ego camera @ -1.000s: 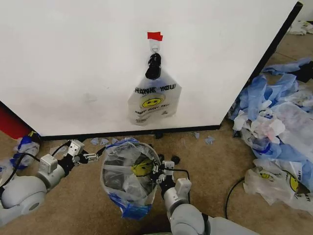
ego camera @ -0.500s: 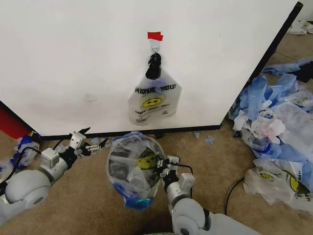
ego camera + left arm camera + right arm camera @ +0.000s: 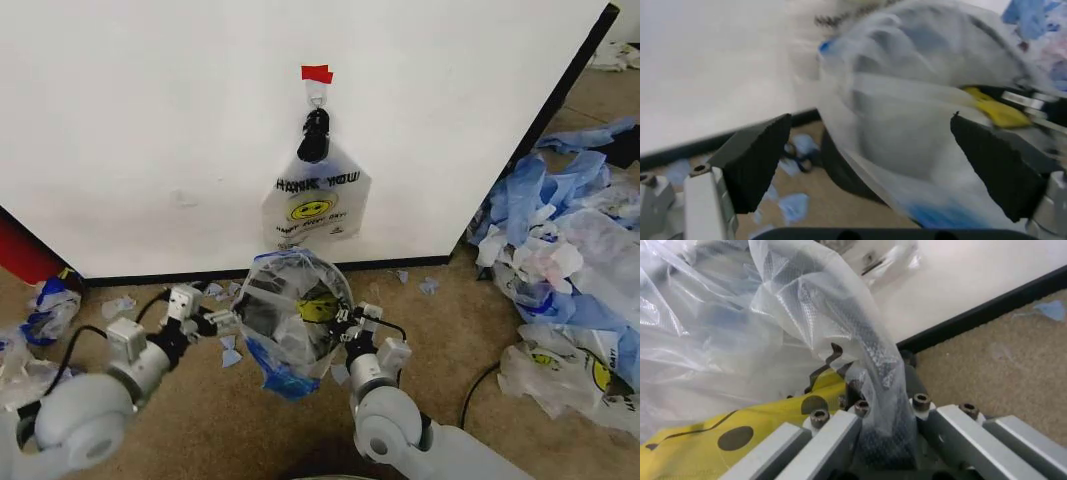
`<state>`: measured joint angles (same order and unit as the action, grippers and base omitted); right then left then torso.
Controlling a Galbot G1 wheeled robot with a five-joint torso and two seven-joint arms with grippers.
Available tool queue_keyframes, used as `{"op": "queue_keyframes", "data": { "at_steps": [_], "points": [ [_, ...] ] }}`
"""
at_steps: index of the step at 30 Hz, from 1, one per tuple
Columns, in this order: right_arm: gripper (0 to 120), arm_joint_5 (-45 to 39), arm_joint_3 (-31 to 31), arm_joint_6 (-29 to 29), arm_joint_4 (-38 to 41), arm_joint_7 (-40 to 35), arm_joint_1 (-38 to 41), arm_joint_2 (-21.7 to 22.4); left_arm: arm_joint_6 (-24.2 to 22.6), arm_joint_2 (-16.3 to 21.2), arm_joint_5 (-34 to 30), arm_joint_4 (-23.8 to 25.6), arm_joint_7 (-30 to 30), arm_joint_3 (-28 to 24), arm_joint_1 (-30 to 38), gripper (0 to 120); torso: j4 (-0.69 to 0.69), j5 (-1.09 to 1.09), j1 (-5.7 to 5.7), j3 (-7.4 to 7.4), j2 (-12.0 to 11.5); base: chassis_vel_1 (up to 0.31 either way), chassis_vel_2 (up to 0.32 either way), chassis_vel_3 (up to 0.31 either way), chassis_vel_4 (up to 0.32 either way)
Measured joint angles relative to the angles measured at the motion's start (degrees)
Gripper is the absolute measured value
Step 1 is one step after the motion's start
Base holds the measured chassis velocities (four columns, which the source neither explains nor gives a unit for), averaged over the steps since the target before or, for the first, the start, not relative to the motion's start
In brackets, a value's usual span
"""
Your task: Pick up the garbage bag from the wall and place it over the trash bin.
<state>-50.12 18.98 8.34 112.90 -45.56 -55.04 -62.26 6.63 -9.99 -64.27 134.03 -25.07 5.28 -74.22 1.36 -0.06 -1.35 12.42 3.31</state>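
while the garbage bag (image 3: 293, 318) is draped over the trash bin (image 3: 262, 300), the black mesh shows through the thin see-through plastic, and both are tilted with the bin's mouth turned up toward the head camera. the yellow smiley print sits on the side of the bag facing the right gripper (image 3: 346, 322), and a bunch of blue trim hangs below the bin. in the right wrist view the right gripper (image 3: 883, 440) is pinching the bin's mesh rim together with a fold of the bag between its pressed fingers (image 3: 820, 440), with the yellow print (image 3: 740, 432) just beside them. on the other side of the bin, the left gripper (image 3: 222, 322) is at the bag's edge; in the left wrist view its black pads (image 3: 757, 160) are spread wide with the bagged bin lying between them, and whether they touch the plastic cannot be told. beyond both grippers, on the wall, a whiter thank you bag (image 3: 314, 205) hangs from a black clip (image 3: 314, 135) under a red tape mark (image 3: 317, 73). small blue scraps (image 3: 225, 350) lie on the brown floor near the left gripper, and out past the right gripper a heap of blue and white plastic bags (image 3: 570, 240) lies well apart.
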Motion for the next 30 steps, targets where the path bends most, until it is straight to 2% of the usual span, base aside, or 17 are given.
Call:
{"op": "queue_keyframes", "data": {
  "at_steps": [7,11,12,16,18,24,30],
  "points": [
    [0,0.1,-1.3,0.3,-0.5,0.1,0.2,0.0,-1.2,1.7,-4.1,4.4,-2.3,0.0,-3.5,92,-0.01,0.01,0.0,0.0,0.0,0.0,0.0,0.0,0.0],
    [0,-0.2,-1.8,0.4,-0.5,0.1,0.9,0.0,-2.1,1.7,-12.5,6.6,-4.0,-0.2,-3.3,88,0.0,-0.01,0.0,0.0,0.0,0.0,0.0,0.0,0.0],
    [0,-0.2,-1.8,0.4,-0.5,0.1,0.9,0.0,-2.1,1.7,-12.5,6.6,-4.0,-0.2,-3.3,88,0.0,-0.01,0.0,0.0,0.0,0.0,0.0,0.0,0.0],
    [0,-0.6,-2.1,0.4,-0.6,0.1,1.5,-0.2,-2.4,-0.2,-21.4,8.3,-4.1,-0.5,-1.6,87,0.0,-0.01,0.0,0.0,0.0,0.0,0.0,0.0,0.0],
    [0,-0.7,-2.1,0.4,-0.6,0.0,1.8,-0.4,-2.1,-1.1,-23.9,8.6,-3.6,-0.7,-1.4,87,0.0,0.0,0.0,0.0,0.0,0.0,0.0,0.0,0.0],
    [0,-1.0,-2.2,0.4,-0.2,-0.5,2.1,-0.9,-1.3,-3.6,-28.6,9.1,-2.4,-1.1,-2.1,83,0.0,-0.01,0.0,0.0,0.0,0.0,0.0,0.0,0.0],
    [0,-1.3,-2.2,0.2,1.1,-1.3,1.9,-1.5,-0.7,-5.0,-27.0,7.1,-1.0,-1.6,-4.1,80,0.0,0.0,0.0,0.0,0.0,0.0,0.0,0.0,0.0]
  ]
}}
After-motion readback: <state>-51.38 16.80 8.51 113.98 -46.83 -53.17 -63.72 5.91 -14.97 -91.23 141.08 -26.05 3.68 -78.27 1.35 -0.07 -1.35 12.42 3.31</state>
